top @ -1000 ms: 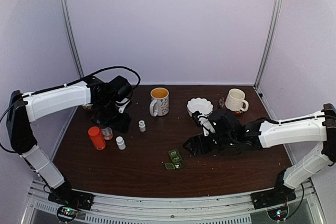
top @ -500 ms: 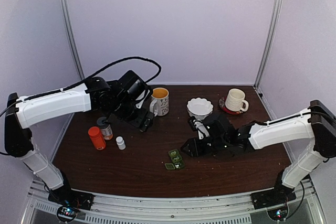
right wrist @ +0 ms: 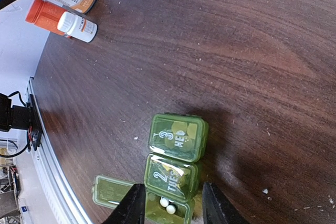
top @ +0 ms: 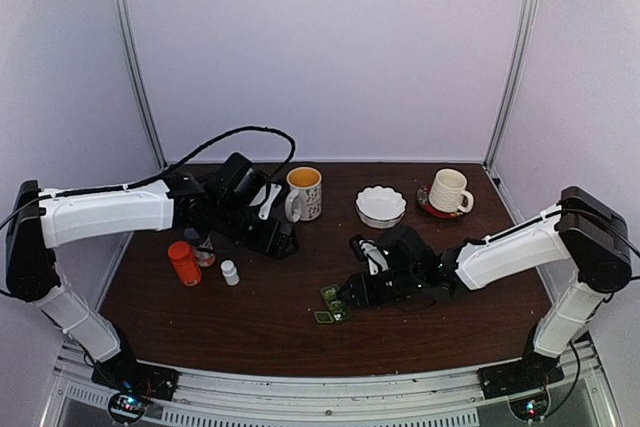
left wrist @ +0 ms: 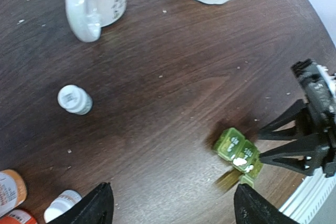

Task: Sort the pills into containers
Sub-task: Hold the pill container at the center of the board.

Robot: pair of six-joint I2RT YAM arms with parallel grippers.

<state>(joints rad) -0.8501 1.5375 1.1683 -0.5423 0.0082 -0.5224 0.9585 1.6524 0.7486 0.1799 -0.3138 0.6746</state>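
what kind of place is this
Likely a robot test booth: plain pale walls on metal posts enclose a dark table, two arms are bolted to a rail at its edge, with a pill box and mugs as props.

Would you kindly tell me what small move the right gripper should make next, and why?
Probably close on the pill box to hold it steady: the right gripper straddles the pill box's end compartment, which holds two white pills; the other two are closed.
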